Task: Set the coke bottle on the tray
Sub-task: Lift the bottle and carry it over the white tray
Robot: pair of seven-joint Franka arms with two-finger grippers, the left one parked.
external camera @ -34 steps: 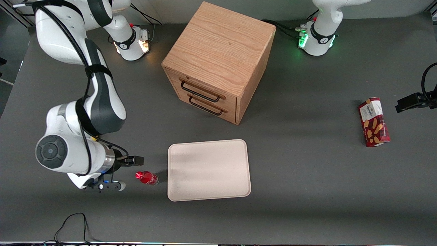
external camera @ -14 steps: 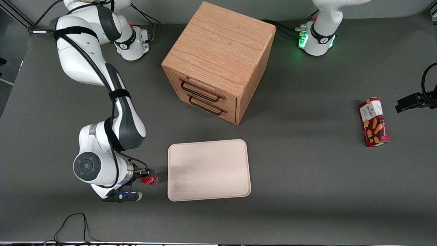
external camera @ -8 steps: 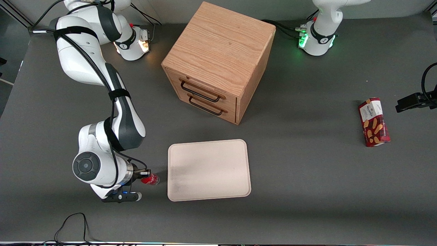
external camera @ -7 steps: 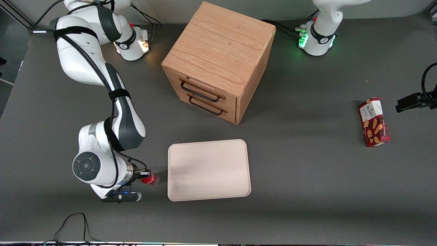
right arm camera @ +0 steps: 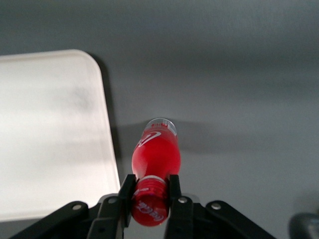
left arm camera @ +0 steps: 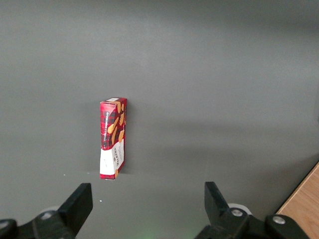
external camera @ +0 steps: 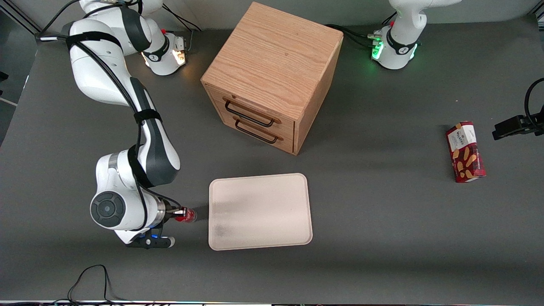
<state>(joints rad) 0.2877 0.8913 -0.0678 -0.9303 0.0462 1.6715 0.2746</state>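
gripping coke bottle (right arm camera: 155, 157), jaws (right arm camera: 150, 194) over grey table (external camera: 382, 204)

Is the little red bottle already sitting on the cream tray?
No, the coke bottle is off the tray, beside its edge, with the claw shut on its red cap.

The front view looks steeply down over the whole counter (external camera: 382, 238). The right wrist view looks close along its gripper (right arm camera: 149, 191); both show the tray (external camera: 260, 211).
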